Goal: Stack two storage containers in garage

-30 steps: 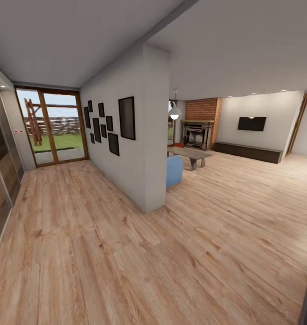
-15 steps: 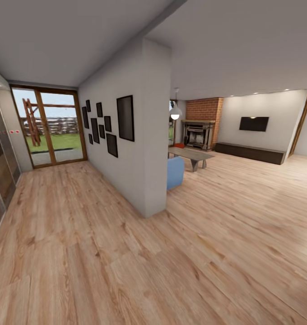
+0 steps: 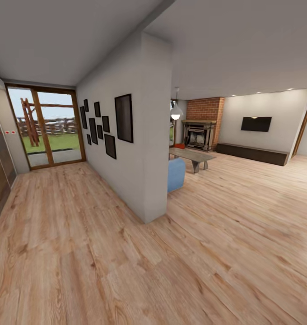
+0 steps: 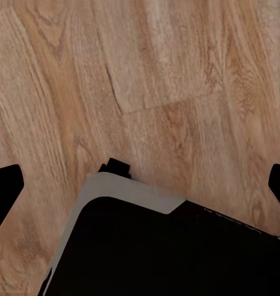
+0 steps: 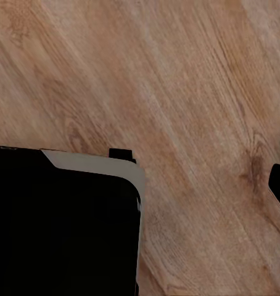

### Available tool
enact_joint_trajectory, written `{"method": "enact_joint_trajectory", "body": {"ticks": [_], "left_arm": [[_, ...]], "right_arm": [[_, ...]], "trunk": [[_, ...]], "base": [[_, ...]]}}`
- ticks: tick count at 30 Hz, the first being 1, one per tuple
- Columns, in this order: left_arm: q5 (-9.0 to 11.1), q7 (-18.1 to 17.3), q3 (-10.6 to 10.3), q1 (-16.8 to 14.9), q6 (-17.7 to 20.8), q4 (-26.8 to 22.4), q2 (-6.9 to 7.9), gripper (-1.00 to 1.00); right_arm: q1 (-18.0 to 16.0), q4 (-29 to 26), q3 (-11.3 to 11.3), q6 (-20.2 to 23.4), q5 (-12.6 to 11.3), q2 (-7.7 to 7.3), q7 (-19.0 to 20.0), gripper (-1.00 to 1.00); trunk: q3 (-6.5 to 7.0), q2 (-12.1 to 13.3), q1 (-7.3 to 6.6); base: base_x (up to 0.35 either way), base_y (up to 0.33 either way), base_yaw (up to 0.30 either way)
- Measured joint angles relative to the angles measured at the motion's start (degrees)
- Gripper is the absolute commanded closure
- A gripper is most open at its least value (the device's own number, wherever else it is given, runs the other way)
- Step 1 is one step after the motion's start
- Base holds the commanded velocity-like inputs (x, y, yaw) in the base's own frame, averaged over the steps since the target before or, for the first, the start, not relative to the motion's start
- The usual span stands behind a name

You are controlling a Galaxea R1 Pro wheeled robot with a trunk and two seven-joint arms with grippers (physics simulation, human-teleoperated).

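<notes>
Light wood plank floor [image 3: 207, 234] runs past a white dividing wall [image 3: 135, 135] hung with dark frames. Beyond it lies the living room, with brick chimney [image 3: 206, 109], dark fireplace [image 3: 197, 135] and a low table [image 3: 192, 156]. A small orange-red shape, perhaps a storage container [image 3: 179, 146], sits beside the fireplace. Both wrist views look down at planks; the left jaws are spread, the right I cannot tell.

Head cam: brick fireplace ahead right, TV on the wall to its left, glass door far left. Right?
Not quite. In the head view the TV hangs to the right of the fireplace, not its left. The fireplace ahead right and the glass door far left are correct.
</notes>
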Motion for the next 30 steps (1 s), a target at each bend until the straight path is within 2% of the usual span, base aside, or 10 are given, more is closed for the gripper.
{"method": "enact_joint_trajectory", "body": {"ticks": [11, 30], "left_arm": [[-0.1, 0.0, 0.0, 0.0, -0.1, 0.0, -0.05, -1.0], [-0.1, 0.0, 0.0, 0.0, -0.2, 0.1, -0.03, -1.0]], "right_arm": [[0.0, 0.0, -0.5, 0.0, -0.1, 0.14, 0.3, -1.0], [0.0, 0.0, -0.2, -0.1, 0.2, 0.13, 0.8, -1.0]], "trunk": [[0.0, 0.0, 0.0], [0.0, 0.0, 0.0]], "base": [[0.323, 0.0, -0.031], [0.323, 0.0, -0.283]]}}
